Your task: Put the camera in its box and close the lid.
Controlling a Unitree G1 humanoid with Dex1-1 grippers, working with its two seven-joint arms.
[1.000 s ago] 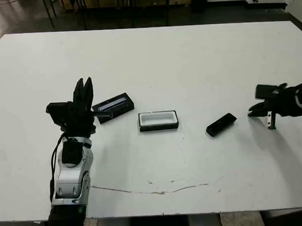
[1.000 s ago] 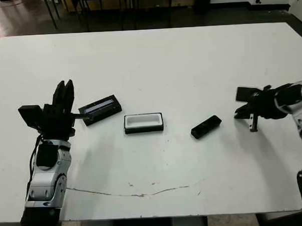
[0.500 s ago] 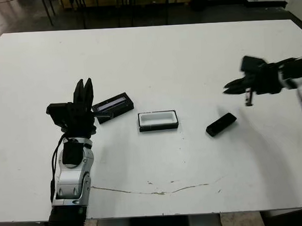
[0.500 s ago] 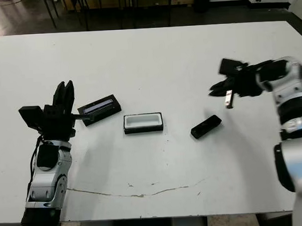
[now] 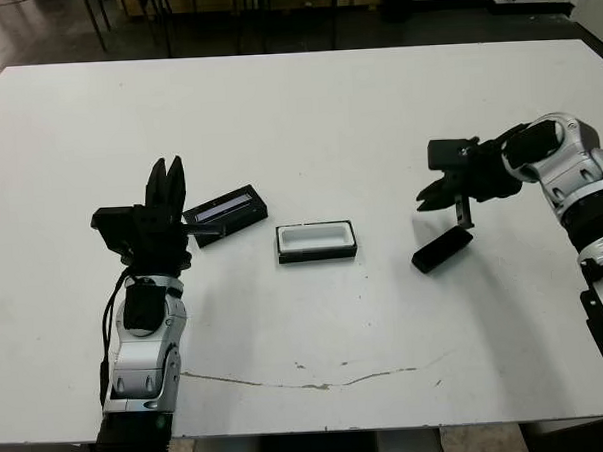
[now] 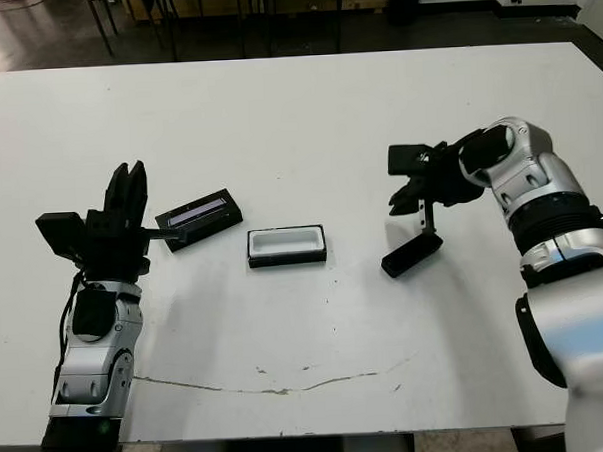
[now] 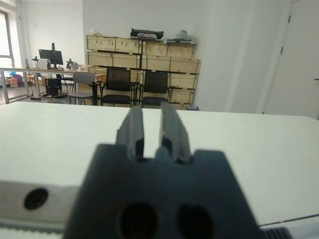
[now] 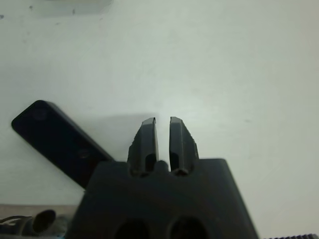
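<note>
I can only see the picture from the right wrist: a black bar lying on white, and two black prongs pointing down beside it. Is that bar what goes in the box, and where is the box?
Observer: Yes, that is the camera. The box lies open on the table, to the camera's left, its white lining showing and nothing in it.
Operator: Is the claw touching the bar?
Observer: No. From the head view the right claw hangs just above the camera's far end, fingers nearly together, holding nothing.
Operator: And the lid?
Observer: The lid lies flat further left, beyond the box, next to the left claw, which points upward with narrow-gapped fingers.
</note>
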